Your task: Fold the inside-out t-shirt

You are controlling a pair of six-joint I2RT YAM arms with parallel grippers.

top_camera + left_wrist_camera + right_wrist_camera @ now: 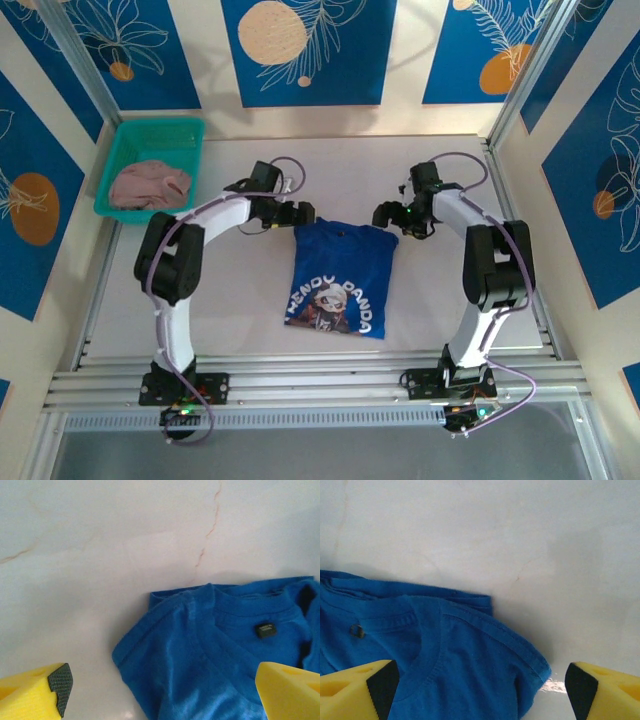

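Lying flat on the white table, the royal-blue t-shirt makes a compact, roughly rectangular shape, its collar at the far edge and its white lettering and cartoon print facing up toward the near edge. The left gripper hovers just beside the t-shirt's far left corner, and the right gripper hovers just beside its far right corner.

In the left wrist view, the left gripper has its yellow fingers spread wide, with nothing clamped between them. The t-shirt lies below with its shoulder seam, neckband and small dark label showing.

The right wrist view shows the right gripper likewise spread wide and holding nothing, above the t-shirt at its other shoulder corner.

Well apart from the t-shirt, beyond it and to its left, stands a green bin holding a dusty-pink garment.
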